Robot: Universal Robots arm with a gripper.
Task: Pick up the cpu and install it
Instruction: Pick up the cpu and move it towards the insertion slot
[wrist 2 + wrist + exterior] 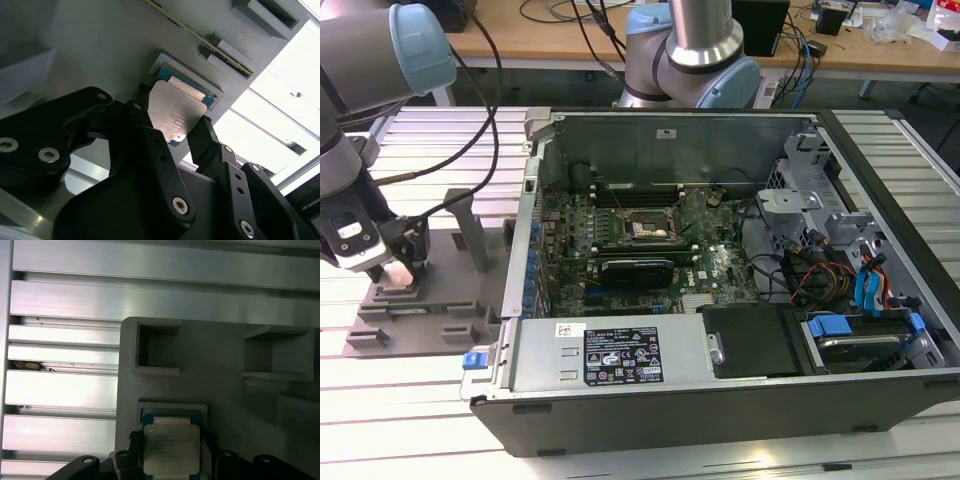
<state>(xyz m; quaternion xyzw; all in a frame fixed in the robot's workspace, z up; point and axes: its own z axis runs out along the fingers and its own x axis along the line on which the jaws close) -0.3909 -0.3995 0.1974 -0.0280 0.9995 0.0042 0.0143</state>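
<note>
The cpu, a flat square chip with a silver-grey lid and green edge, lies in a shallow recess of a grey fixture block. In both wrist views my gripper has its two black fingers set against opposite sides of the cpu. The exterior view puts the gripper low over the fixture block at that view's left, outside the computer case. The black-framed motherboard socket sits inside the open case.
The open computer case lies on a ribbed aluminium table. An upright grey post rises from the fixture block beside the gripper. A second arm's base stands behind the case. Cables and drive bays crowd the case at the exterior view's right.
</note>
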